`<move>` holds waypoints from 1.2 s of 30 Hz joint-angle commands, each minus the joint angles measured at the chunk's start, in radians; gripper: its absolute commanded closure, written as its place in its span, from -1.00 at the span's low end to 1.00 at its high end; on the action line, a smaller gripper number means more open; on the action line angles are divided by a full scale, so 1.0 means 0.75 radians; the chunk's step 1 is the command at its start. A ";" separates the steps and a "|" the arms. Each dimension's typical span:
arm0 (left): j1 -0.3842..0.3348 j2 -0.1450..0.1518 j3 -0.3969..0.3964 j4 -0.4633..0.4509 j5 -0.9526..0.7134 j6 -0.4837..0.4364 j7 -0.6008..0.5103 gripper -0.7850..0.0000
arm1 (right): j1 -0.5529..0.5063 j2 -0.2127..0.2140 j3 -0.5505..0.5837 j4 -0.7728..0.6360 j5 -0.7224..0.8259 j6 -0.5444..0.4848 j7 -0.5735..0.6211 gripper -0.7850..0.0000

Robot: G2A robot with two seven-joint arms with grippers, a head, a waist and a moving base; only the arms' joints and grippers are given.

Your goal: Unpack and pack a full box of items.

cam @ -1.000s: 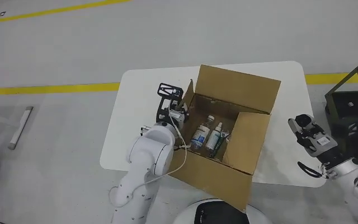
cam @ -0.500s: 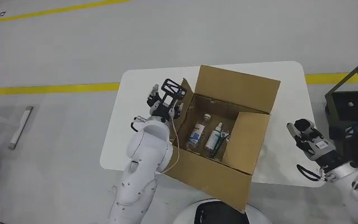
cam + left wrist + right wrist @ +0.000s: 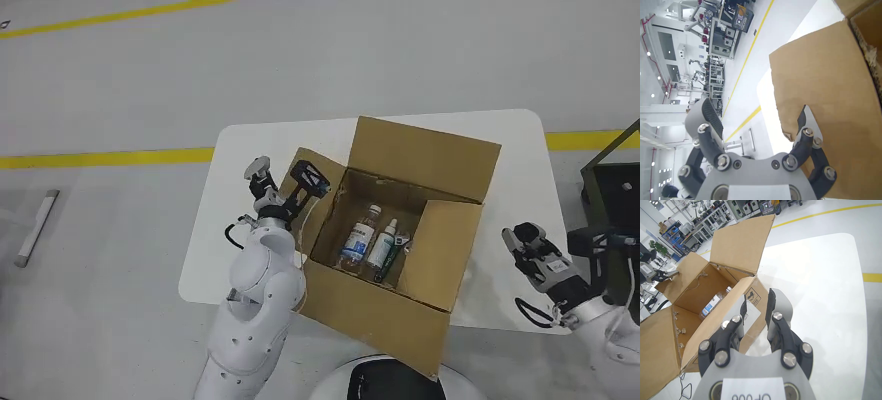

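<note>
Top view: cardboard box [image 3: 425, 160] stands open on the white table [image 3: 250, 150], two bottles [image 3: 360, 240] lying on its floor. Left gripper [image 3: 285, 185] sits at the box's left side. Right gripper [image 3: 528, 248] is by the table's right edge, apart from the box.

Left wrist view: fingers spread wide, the flap [image 3: 819, 75] edge between them, unclamped.

Right wrist view: fingers slightly parted, empty. One bottle shows past the box rim, and white tabletop runs beyond to a rounded corner.

Shell of left arm [image 3: 255, 300] glossy white, rounded; thin dark cable [image 3: 233, 228] at wrist. Both left gripper [image 3: 759, 113] and right gripper [image 3: 758, 302]: grey plate, black links, silver screws, ribbed black pads.
</note>
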 commanded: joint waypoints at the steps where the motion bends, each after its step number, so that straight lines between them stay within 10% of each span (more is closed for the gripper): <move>1: 0.009 0.002 -0.005 0.011 0.034 -0.020 0.005 -1.00 | 0.004 -0.001 -0.004 0.003 -0.005 0.001 0.002 0.42; 21: 0.062 0.005 -0.088 0.037 0.108 -0.049 0.069 -1.00 | 0.086 -0.011 -0.107 0.099 -0.088 0.083 0.072 0.73; 24: 0.072 0.003 -0.104 0.002 0.088 -0.037 0.071 -1.00 | 0.122 -0.012 -0.142 0.120 -0.085 0.066 0.091 1.00; 36: 0.087 -0.006 -0.177 -0.206 0.028 0.017 0.032 -1.00 | 0.356 -0.012 -0.251 0.275 -0.113 -0.037 0.190 1.00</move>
